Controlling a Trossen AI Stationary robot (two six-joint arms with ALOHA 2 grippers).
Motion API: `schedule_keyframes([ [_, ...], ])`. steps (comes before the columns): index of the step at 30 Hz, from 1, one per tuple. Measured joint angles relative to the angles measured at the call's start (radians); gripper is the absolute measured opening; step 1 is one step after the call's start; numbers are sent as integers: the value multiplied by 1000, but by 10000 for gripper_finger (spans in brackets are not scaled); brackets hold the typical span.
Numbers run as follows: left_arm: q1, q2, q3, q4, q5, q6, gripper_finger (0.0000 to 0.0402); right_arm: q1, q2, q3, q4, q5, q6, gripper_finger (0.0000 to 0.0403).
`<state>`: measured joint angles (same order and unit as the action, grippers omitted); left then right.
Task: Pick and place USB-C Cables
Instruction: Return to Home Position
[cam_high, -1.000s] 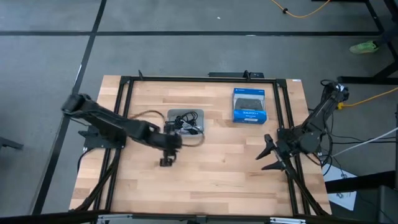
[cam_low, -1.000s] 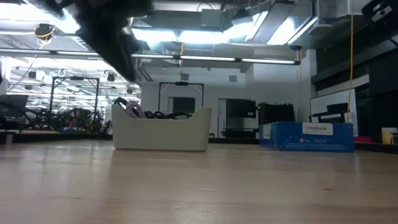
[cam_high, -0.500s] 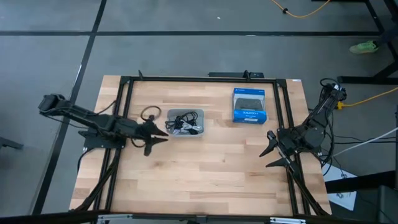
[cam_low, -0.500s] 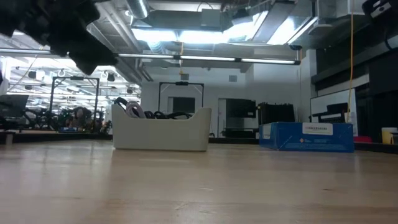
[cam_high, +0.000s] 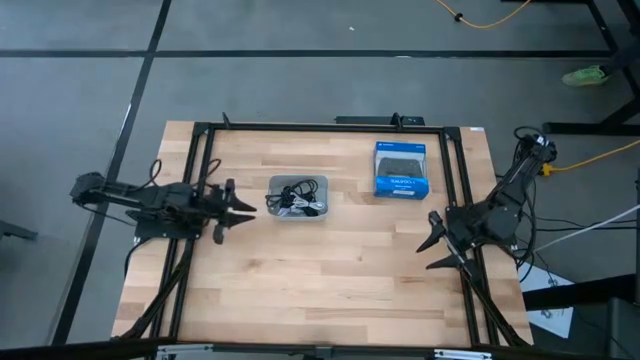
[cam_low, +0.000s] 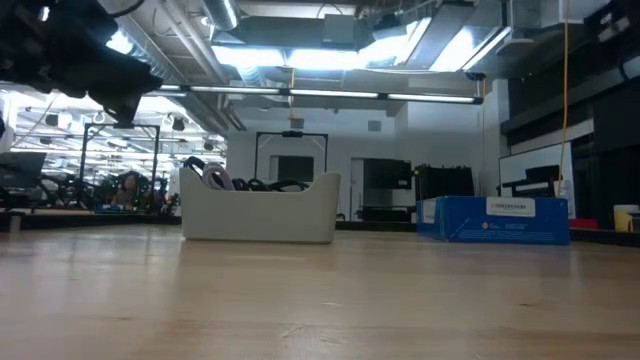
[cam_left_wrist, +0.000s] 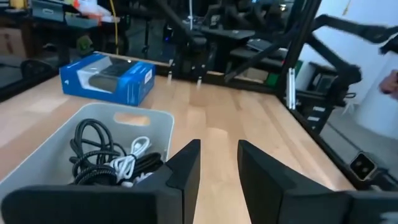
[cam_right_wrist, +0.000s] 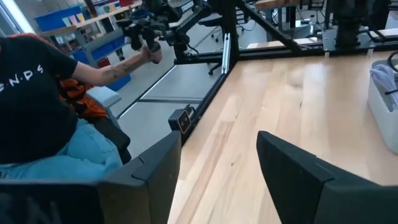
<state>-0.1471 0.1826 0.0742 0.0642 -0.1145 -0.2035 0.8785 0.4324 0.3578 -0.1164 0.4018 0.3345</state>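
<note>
The USB-C cables (cam_high: 296, 197), black and white, lie bundled together inside the translucent grey tray (cam_high: 318, 183) on the table's far-middle part. In the left wrist view the cables (cam_left_wrist: 115, 160) fill only part of the tray (cam_left_wrist: 146, 121). In the low view their loops (cam_low: 215, 176) poke above the tray's rim (cam_low: 258, 215). My left gripper (cam_high: 240, 211) (cam_left_wrist: 219, 169) hangs open above the table, just left of the tray, touching nothing. My right gripper (cam_high: 433, 246) (cam_right_wrist: 219, 177) waits open near the table's right edge.
A blue-and-black retail box (cam_high: 401, 170) (cam_low: 495, 220) (cam_left_wrist: 109, 78) lies right of the tray near the far edge. Black frame rails (cam_high: 196, 170) run along the table's sides. Bare wood (cam_high: 330, 280) spans the near half. A seated person (cam_right_wrist: 43, 106) shows beyond the table's edge.
My left arm has drawn back from the table's middle, near the tray's near-left corner, toward the left edge. Its gripper, which pointed down at the table, has tipped up to level and now points at the tray. Tray, cables and right arm have stayed put.
</note>
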Motion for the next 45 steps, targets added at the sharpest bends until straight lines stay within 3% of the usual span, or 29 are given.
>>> schedule_keyframes([
  [10, 4, -161, -43, -25, 12, 12, 99, 0, -177, -268, 246, -75, -48, 214],
  [15, 4, -179, -66, -36, 25, 4, 99, 0, -278, -344, 258, -90, -107, 214],
  [22, 4, -180, -66, -31, 28, 0, 99, -60, -380, -344, 176, -26, -215, 214],
  [27, 4, -180, -66, -30, 54, -29, 99, -114, -389, -344, 172, -44, -288, 214],
  [29, 3, -180, -66, -31, 79, -44, 99, -127, -382, -344, 169, -80, -278, 214],
  [33, 3, -180, -66, -30, 100, -57, 99, -137, -363, -344, 136, -336, -241, 214],
  [35, 3, -180, -66, -30, 95, -58, 99, -137, -360, -347, 132, -408, -230, 214],
  [45, 4, -180, -66, -27, 72, -103, 99, -187, -358, -347, 135, -399, -487, 214],
])
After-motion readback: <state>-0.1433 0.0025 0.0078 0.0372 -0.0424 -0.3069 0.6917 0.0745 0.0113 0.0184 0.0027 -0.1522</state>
